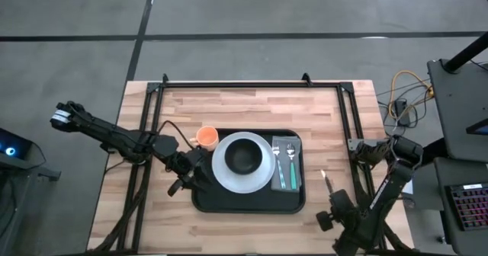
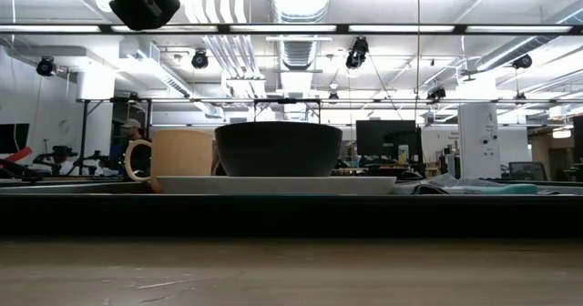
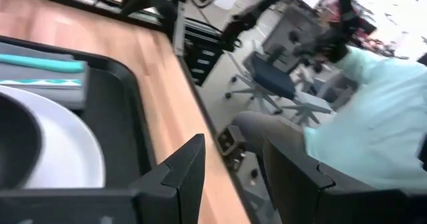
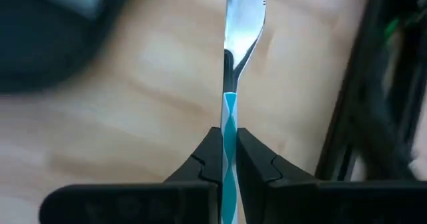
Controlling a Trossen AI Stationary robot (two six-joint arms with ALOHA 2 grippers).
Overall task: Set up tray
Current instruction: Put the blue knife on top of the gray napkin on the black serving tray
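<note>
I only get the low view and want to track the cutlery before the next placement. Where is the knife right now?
Observer: The right end effector is shut on the teal-handled metal knife, over bare wood to the right of the large black rectangular tray.
Operator: What lies on that grey cloth?
Observer: Two teal-handled utensils lie side by side on the small flat grey cloth, in the tray's right part.
Operator: And the left arm?
Observer: The left end effector is open and empty at the tray's left edge.
</note>
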